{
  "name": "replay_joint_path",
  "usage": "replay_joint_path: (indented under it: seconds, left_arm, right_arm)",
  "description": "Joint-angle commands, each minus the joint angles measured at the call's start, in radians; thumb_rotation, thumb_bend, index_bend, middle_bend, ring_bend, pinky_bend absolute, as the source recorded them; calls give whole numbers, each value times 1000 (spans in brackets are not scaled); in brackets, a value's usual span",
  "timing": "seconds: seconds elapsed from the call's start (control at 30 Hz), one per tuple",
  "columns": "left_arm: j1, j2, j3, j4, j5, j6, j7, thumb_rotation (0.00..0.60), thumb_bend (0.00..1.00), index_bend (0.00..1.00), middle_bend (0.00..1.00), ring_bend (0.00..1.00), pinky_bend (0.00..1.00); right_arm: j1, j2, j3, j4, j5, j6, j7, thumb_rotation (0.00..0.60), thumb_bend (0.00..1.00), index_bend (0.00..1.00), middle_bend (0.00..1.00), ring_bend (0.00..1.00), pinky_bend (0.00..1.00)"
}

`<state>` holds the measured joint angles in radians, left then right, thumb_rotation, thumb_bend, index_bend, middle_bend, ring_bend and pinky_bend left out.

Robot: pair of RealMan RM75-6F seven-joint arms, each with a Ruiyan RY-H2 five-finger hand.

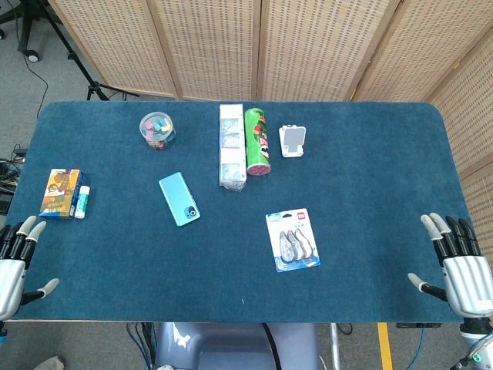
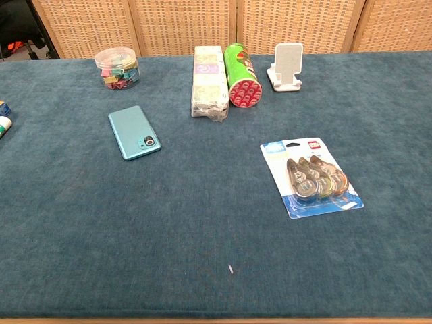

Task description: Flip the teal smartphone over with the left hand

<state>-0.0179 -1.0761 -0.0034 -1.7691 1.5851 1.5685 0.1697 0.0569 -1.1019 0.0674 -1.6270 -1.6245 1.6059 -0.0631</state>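
Teal smartphone (image 1: 179,200) lying camera side up on the blue table (image 1: 354,231), left of centre, left robot hand (image 1: 15,262) and right robot hand (image 1: 458,266) both released, fingers spread, at the near corners, well apart from it.

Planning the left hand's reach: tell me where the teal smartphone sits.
Head view: teal smartphone lies camera-side up, left of centre, below the clip jar, left of the tissue packs.
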Motion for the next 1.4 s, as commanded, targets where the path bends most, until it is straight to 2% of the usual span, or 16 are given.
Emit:
replay_joint_path:
  seconds: [0.03,0.3,0.4,0.47,0.6,0.67,0.8,0.93,1.1,1.23,1.4]
  left_arm:
    - [0,0,0,0,0,-1,1,600,0,0,0,0,0]
    - [-7,3,1,3,2,-14,-4,600,0,0,0,0,0]
    - [-44,-3,-21,27,2,-49,-21,600,0,0,0,0,0]
    - [-96,-15,-46,74,-1,-107,-54,600,0,0,0,0,0]
    - [-252,-34,-78,211,12,-311,-151,600,0,0,0,0,0]
    - [-339,-82,-91,325,42,-397,-134,600,0,0,0,0,0]
    - [-458,-182,-96,483,79,-501,-201,600,0,0,0,0,0]
    - [-552,-286,-91,642,139,-526,-259,600,0,12,0,0,60]
    - [-672,-420,-33,879,253,-526,-379,600,0,36,0,0,110]
    - [-746,-490,1,1003,294,-542,-437,600,15,42,0,0,117]
    - [-825,-546,37,1104,321,-587,-482,600,102,57,0,1,146]
  right_arm:
    - [0,0,0,-1,1,-1,0,600,0,0,0,0,0]
    - [-1,4,-1,-7,1,0,2,600,0,0,0,0,0]
    - [-1,6,0,-13,2,0,5,600,0,0,0,0,0]
    - [0,5,1,-12,5,-4,2,600,0,0,0,0,0]
    - [8,-3,6,-5,24,-24,-13,600,0,0,0,0,0]
    - [14,-12,14,2,47,-42,-28,600,0,0,0,0,0]
    - [24,-25,28,15,84,-66,-51,600,0,0,0,0,0]
    - [31,-37,43,30,117,-79,-71,600,0,0,0,0,0]
    - [40,-51,62,52,171,-103,-90,600,0,0,0,0,0]
    - [42,-54,79,61,207,-108,-98,600,0,0,0,0,0]
    - [41,-58,89,75,239,-114,-106,600,0,0,0,0,0]
